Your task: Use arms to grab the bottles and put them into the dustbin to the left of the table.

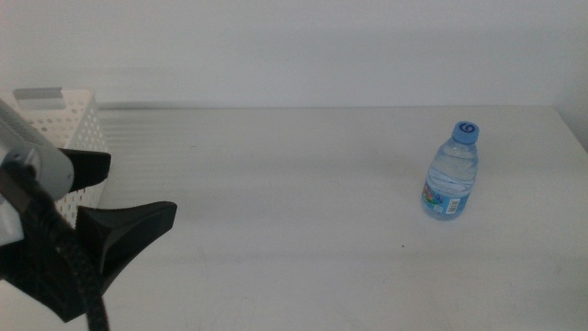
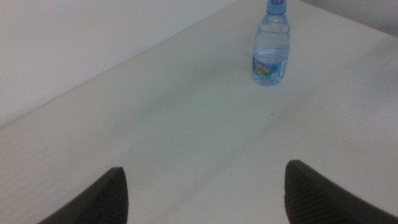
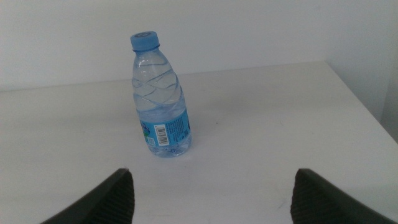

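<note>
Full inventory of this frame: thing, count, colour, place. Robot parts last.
water bottle: 1, clear with blue cap and blue label, upright on the table's right side, nothing touching it
dustbin: 1, white perforated basket with grey-marked rim, at the table's far left edge, partly hidden by the left arm
table: 1, plain white, spans the view
left claw: 1, black, open, by the dustbin at the left, holding nothing
right claw: 1, dark, open, facing the water bottle, short of it, not seen in the middle view
</note>
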Controlling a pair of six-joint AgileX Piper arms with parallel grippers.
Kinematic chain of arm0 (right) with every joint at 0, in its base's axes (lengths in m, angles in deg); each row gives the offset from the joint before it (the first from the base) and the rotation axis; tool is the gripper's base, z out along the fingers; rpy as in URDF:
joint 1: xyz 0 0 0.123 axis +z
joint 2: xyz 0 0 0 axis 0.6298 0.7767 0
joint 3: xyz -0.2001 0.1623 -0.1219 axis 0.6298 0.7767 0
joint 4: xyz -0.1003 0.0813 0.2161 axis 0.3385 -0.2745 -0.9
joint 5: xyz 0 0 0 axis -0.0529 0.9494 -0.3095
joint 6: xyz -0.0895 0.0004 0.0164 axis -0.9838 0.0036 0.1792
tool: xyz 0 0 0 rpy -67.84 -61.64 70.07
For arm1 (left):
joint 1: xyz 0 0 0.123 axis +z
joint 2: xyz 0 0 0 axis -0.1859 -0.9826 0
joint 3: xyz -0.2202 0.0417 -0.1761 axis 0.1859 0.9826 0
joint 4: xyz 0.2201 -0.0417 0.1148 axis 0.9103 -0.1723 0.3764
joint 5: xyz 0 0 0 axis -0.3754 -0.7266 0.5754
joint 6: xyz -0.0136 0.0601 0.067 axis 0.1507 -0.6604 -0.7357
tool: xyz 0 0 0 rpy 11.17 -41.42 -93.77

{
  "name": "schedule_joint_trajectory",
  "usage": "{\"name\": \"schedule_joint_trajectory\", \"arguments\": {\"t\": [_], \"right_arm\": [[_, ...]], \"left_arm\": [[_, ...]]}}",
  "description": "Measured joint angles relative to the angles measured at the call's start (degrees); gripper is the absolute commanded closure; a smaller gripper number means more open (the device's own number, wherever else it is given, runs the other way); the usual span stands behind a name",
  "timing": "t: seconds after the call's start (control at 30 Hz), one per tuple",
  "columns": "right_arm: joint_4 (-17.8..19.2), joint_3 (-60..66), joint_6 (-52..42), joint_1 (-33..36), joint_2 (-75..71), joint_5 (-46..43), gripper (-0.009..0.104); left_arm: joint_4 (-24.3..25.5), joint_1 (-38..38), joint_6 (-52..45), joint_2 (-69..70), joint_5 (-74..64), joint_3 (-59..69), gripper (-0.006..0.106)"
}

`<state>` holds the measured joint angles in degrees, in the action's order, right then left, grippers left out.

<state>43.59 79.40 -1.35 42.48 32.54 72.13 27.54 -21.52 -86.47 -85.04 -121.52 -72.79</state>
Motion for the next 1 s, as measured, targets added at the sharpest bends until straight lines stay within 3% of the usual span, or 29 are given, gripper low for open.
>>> {"name": "schedule_joint_trajectory", "arguments": {"t": [0.27,0.57,1.0], "right_arm": [[0.6,-1.7,-3.0,0.0,1.6,-3.2,0.029],[3.9,-9.1,-5.1,0.0,23.0,-12.7,0.029],[14.2,-10.3,0.6,0.0,60.2,-55.8,0.029]], "left_arm": [[0.0,0.0,0.1,0.0,0.0,0.0,0.023],[0.0,0.0,0.1,0.0,0.0,0.0,0.023],[0.0,0.0,0.1,0.0,0.0,0.0,0.023]]}}
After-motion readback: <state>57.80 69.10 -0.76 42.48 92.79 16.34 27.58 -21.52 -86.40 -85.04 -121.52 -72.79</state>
